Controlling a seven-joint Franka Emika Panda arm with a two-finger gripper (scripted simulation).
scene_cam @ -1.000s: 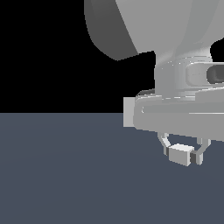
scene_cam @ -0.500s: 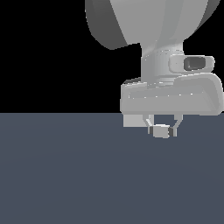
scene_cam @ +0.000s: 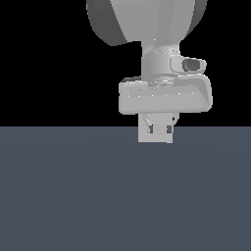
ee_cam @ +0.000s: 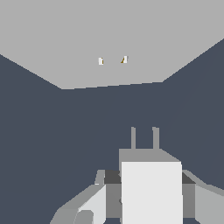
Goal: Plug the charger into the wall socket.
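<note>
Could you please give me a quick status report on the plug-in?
Gripper shut on charger, prongs pointing at wall socket. Prongs short of the two holes, not yet inserted. Nothing visible between them.

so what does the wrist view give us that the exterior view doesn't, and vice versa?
Wrist view only: the wall socket's two small holes, apart from the charger's two prongs, which point toward it, slightly off to one side of the holes. Exterior view only: the arm's wrist housing and upper link above the claw, plus the horizon of the dark floor. Both: the wall socket, the off-white charger, shut between the claw's fingers, and the floor.
</note>
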